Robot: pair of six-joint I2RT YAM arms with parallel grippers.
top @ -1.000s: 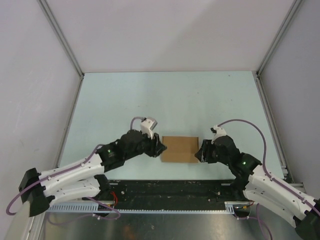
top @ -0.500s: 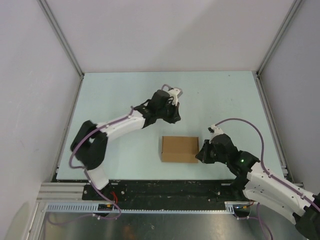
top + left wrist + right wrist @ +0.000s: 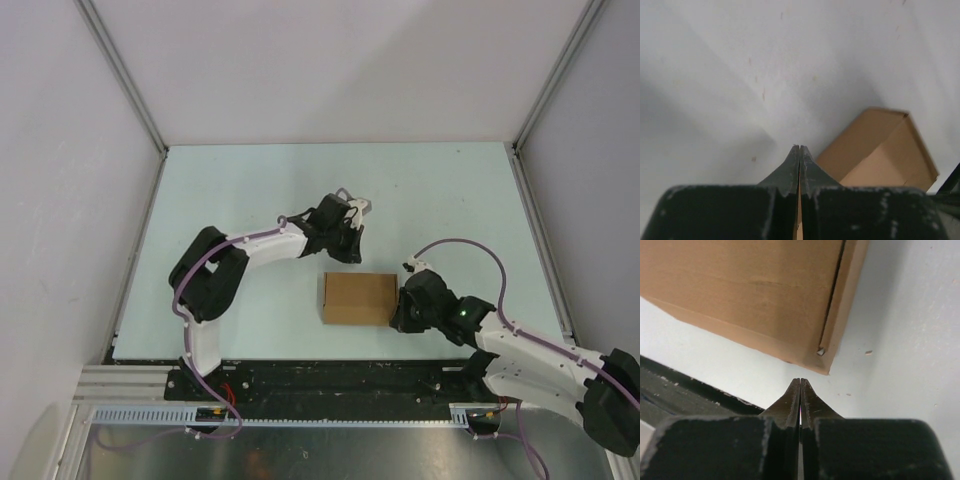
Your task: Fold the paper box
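- The plain brown kraft cardboard paper box point(image 3: 358, 298), a small oblong carton with its panels closed up, lay flat on the pale mint-green tabletop point(image 3: 450, 200), a little below the centre of the top view and close to the table's near edge
- The left gripper point(image 3: 347, 252), black with two fingers, hung just above the carton's upper left corner in the top view, near it but apart from it
- In the left wrist view that gripper point(image 3: 799, 147) was clenched, its two fingertips pressed together with nothing between them, pointing at bare table
- In that view the paper box point(image 3: 880, 150) sat at the lower right, one corner turned up toward the top of the frame
- The right gripper point(image 3: 400, 305) sat at the carton's right edge in the top view; whether it touched could not be told from there
- In the right wrist view this gripper point(image 3: 799, 381) was also squeezed tight on nothing, its tips just below the carton's corner and clear of it
- There the paper box point(image 3: 750, 295) filled the upper left, a seam running down near its right side
- A black rail point(image 3: 340, 380) ran along the near edge of the table, across the bottom of the top view
- A purple cable point(image 3: 470, 245) looped over the right arm
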